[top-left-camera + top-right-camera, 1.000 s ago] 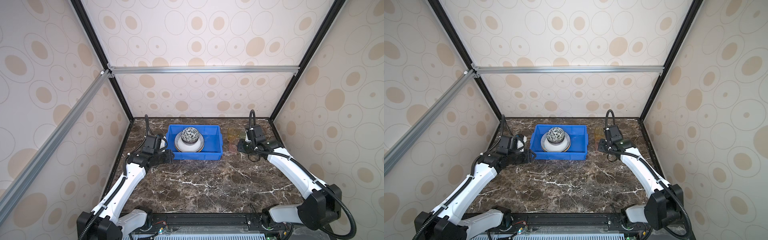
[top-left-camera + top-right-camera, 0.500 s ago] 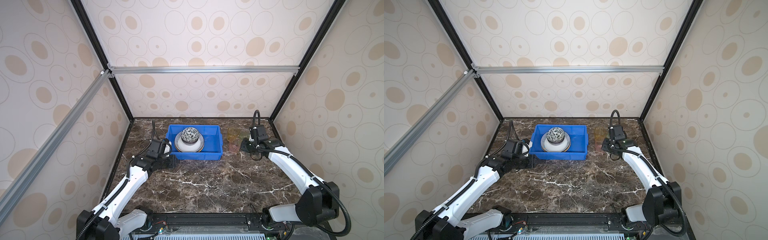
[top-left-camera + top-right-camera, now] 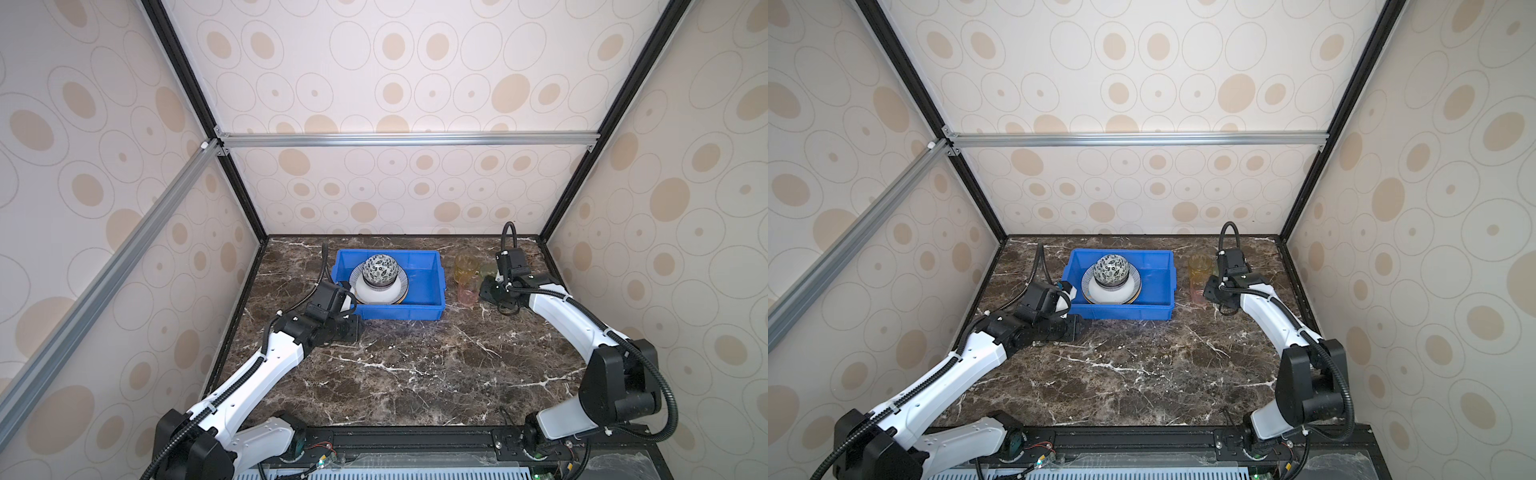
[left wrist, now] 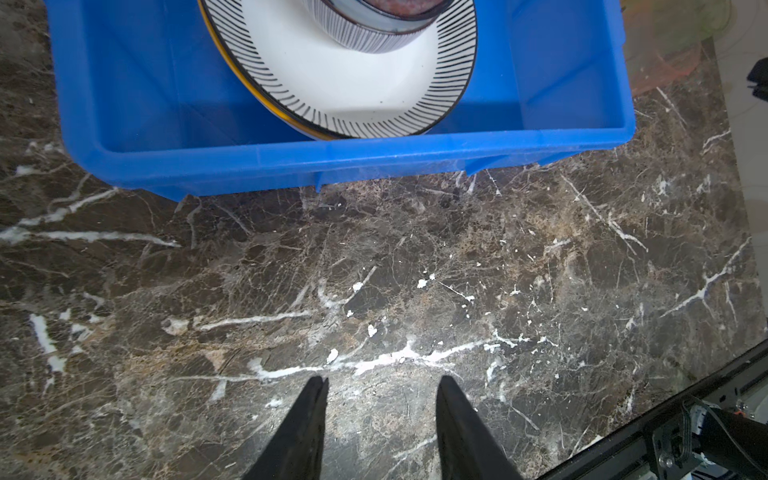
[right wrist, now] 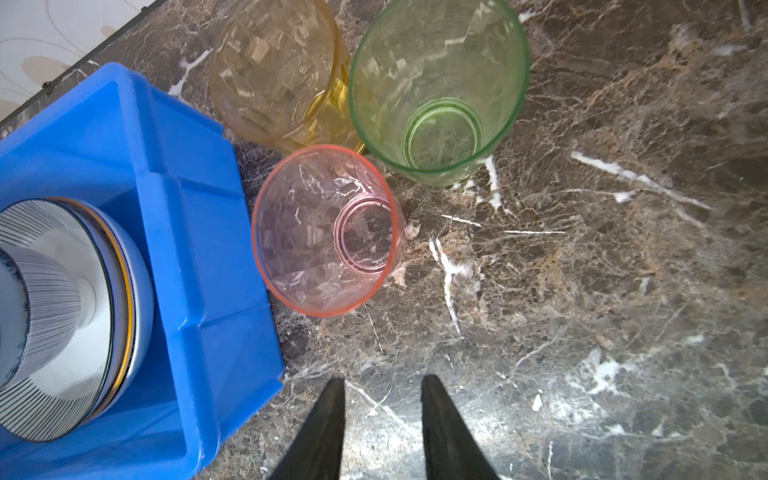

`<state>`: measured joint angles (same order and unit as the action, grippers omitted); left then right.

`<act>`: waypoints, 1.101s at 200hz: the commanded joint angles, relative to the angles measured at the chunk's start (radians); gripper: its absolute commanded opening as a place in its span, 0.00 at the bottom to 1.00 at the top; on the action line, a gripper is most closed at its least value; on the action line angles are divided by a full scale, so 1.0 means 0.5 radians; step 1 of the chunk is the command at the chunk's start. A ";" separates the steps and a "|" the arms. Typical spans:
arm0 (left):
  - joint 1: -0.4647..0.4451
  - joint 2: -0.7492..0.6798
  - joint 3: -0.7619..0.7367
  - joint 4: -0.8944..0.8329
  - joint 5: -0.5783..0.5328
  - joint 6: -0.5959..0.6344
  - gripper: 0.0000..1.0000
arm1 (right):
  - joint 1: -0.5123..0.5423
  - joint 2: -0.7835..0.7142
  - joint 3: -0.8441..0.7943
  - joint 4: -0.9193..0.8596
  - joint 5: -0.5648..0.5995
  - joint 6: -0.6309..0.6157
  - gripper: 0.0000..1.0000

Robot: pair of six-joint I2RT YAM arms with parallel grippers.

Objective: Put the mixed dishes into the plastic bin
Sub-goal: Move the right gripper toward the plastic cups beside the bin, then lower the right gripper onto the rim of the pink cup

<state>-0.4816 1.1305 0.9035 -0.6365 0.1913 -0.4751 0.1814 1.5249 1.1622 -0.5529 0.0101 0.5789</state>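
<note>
The plastic bin point(image 3: 399, 312) point(image 3: 1121, 312) is a bright blue tub at the back middle of the marble table. In it lies a stack of plates, the top one with a striped rim point(image 4: 374, 99). A patterned bowl point(image 3: 379, 270) point(image 3: 1111, 270) sits on the stack. Right of the bin stand three translucent tumblers, all upright: yellow point(image 5: 274, 75), green point(image 5: 440, 83) and pink point(image 5: 324, 232). My left gripper point(image 4: 382, 380) is open over bare marble in front of the bin's near wall point(image 4: 332, 162). My right gripper point(image 5: 382, 378) is open and empty, a short way from the pink tumbler.
The tumblers stand close together, with the pink one point(image 3: 467, 293) almost against the bin's right wall point(image 5: 199, 232). Patterned enclosure walls with black posts close in the table on three sides. A black rail point(image 3: 415, 440) runs along the front edge.
My left arm has drawn back from the bin's left side to its front left corner. My right arm has shifted slightly beside the tumblers. Neither gripper's opening has changed.
</note>
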 commanded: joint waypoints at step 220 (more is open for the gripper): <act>-0.073 0.095 0.177 0.010 -0.110 -0.042 0.44 | -0.067 0.472 0.278 0.053 -0.002 0.026 0.29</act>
<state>-0.5114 1.1763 0.9436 -0.6304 0.1524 -0.4835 0.1547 1.7397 1.2793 -0.5022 -0.0010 0.5941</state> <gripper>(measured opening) 0.438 0.301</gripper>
